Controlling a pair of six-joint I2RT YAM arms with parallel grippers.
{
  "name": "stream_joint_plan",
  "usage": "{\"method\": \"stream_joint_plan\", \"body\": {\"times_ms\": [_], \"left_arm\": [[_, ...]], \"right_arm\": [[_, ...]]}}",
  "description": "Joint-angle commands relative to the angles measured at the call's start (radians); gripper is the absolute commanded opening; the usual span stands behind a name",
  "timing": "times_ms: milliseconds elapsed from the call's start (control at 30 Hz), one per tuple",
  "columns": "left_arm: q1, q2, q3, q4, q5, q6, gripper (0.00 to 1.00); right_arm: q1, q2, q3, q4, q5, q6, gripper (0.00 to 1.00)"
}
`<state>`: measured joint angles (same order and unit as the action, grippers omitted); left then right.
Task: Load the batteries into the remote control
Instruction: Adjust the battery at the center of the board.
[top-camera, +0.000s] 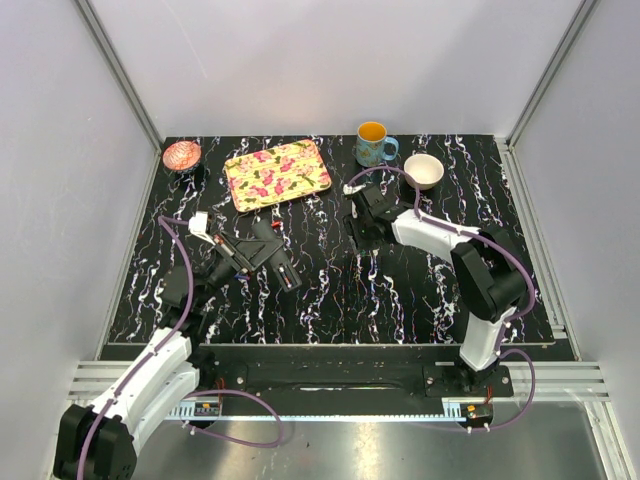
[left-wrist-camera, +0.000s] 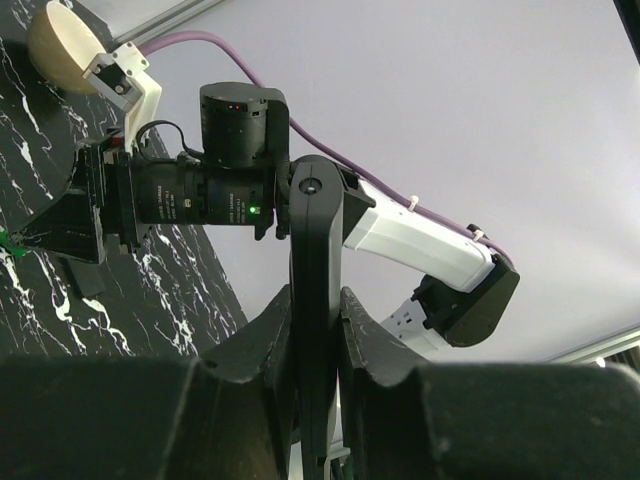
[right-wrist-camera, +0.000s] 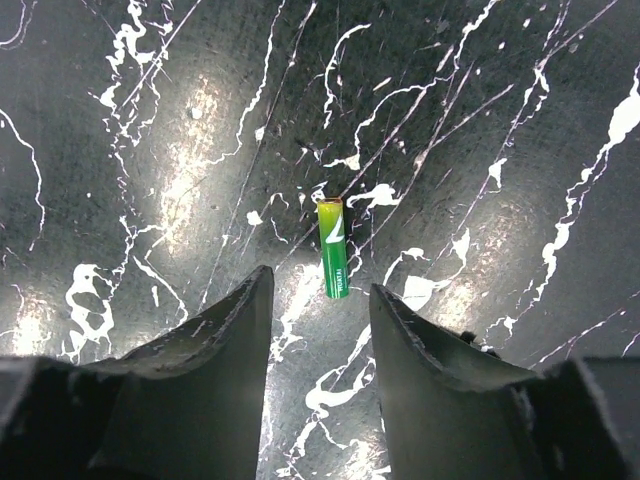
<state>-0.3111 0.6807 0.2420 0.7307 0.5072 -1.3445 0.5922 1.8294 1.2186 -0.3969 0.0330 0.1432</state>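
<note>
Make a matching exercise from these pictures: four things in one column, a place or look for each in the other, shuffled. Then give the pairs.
Things:
1. battery
2. remote
3. mug
4. tray

Descriptions:
A. yellow, with a floral pattern
B. clamped in the left gripper
C. at the back, beside the white bowl
D. lying on the table below the open right gripper

Pairs: 1-D; 2-B; 3-C; 4-A
</note>
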Motion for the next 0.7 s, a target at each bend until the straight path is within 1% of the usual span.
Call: {"method": "stream_joint_plan", "body": {"times_ms": [0, 67, 100, 167, 333, 467, 600, 633, 667], "left_arm": [[-0.002, -0.001, -0.001, 0.073, -0.010, -0.007, 0.00], [-0.002, 0.010, -0.003, 0.081, -0.009, -0.010, 0.00], [-0.002, 0.010, -0.001, 0.087, -0.009, -0.012, 0.00], [-0.002, 0.017, -0.001, 0.095, -0.004, -0.013, 0.00], [-0.002, 0.013, -0.007, 0.095, -0.007, -0.013, 0.00], [-0.002, 0.014, -0.009, 0.095, -0.004, -0.013, 0.00], [-0.002, 0.016, -0.007, 0.095, -0.003, -0.013, 0.00], [-0.002, 0.014, -0.007, 0.096, -0.004, -0.013, 0.00], [-0.002, 0.014, -0.007, 0.096, -0.006, -0.013, 0.00]], "right_arm": [[-0.005, 0.018, 0.015, 0.015, -0.008, -0.025, 0.49], [-0.005, 0.025, 0.018, 0.016, -0.022, -0.039, 0.42], [-0.005, 0.036, 0.022, 0.016, -0.027, -0.040, 0.40], [-0.005, 0.053, 0.024, 0.007, -0.027, -0.044, 0.39], [-0.005, 0.067, 0.024, 0.006, -0.025, -0.044, 0.39], [-0.005, 0.079, 0.027, 0.003, -0.013, -0.047, 0.36], [-0.005, 0.084, 0.027, 0.001, 0.002, -0.047, 0.25], [-0.005, 0.085, 0.027, 0.000, 0.005, -0.047, 0.19], [-0.005, 0.085, 0.028, 0.000, 0.013, -0.047, 0.16]]}}
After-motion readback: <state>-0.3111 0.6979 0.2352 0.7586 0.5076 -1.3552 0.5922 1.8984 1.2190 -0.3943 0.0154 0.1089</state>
